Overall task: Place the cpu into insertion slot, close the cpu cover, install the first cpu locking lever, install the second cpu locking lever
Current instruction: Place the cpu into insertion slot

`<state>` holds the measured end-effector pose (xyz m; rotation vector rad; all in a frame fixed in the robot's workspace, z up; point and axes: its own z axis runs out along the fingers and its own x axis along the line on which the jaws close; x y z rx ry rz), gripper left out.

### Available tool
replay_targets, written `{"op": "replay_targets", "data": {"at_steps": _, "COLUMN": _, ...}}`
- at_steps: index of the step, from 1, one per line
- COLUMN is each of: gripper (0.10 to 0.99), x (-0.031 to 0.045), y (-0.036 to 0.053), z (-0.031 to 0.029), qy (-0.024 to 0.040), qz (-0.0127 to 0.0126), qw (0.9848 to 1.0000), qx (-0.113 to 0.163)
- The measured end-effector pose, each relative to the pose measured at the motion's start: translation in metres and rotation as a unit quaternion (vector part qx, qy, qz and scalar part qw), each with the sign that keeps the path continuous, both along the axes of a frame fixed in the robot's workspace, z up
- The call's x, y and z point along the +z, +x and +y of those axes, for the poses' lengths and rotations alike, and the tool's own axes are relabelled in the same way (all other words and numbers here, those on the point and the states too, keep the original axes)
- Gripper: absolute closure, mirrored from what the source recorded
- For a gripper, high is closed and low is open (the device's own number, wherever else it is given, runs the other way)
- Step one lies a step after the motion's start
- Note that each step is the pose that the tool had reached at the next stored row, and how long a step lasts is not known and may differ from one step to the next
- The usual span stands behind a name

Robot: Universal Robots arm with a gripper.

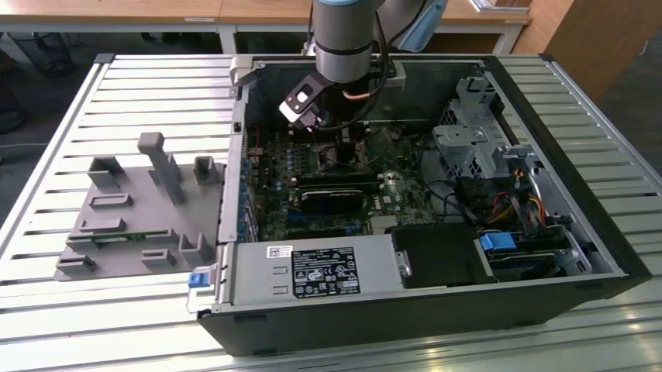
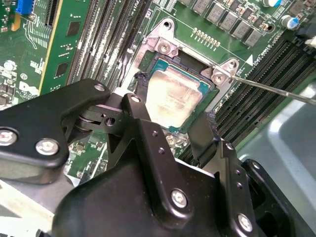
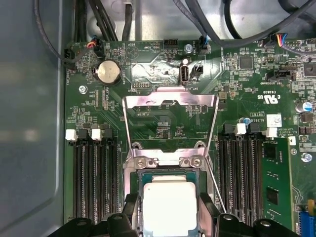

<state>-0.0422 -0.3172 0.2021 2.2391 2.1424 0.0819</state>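
Claw [image 2: 174, 101] straddles the cpu [image 3: 169, 205] lying in the insertion slot [image 2: 147, 49]; whether I grip it, I cannot tell; cpu cover [image 3: 170, 100] stands open.

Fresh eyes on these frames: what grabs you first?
The small square cpu with a dull silver-grey top lies in the dark, metal-rimmed insertion slot of the green motherboard, the black gripper right over it. Beside it the thin silvery windowed cpu cover stands swung open. In the exterior view, the grey robot arm reaches into an open black computer case on a slatted metal table.
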Motion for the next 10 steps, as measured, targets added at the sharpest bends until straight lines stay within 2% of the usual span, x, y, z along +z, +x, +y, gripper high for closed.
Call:
{"op": "replay_targets", "data": {"at_steps": 6, "gripper": 0.486, "x": 0.0044, "y": 0.0011, "z": 0.0000, "qy": 0.0001, "qz": 0.0018, "qw": 1.0000, "qx": 0.000}}
{"op": "replay_targets", "data": {"at_steps": 9, "gripper": 0.498, "x": 0.0064, "y": 0.0020, "z": 0.0000, "qy": 0.0001, "qz": 0.0037, "qw": 1.0000, "qx": 0.000}}
{"op": "replay_targets", "data": {"at_steps": 10, "gripper": 0.561, "x": 0.0068, "y": 0.0028, "z": 0.0001, "qy": 0.0001, "qz": 0.0049, "qw": 1.0000, "qx": 0.000}}
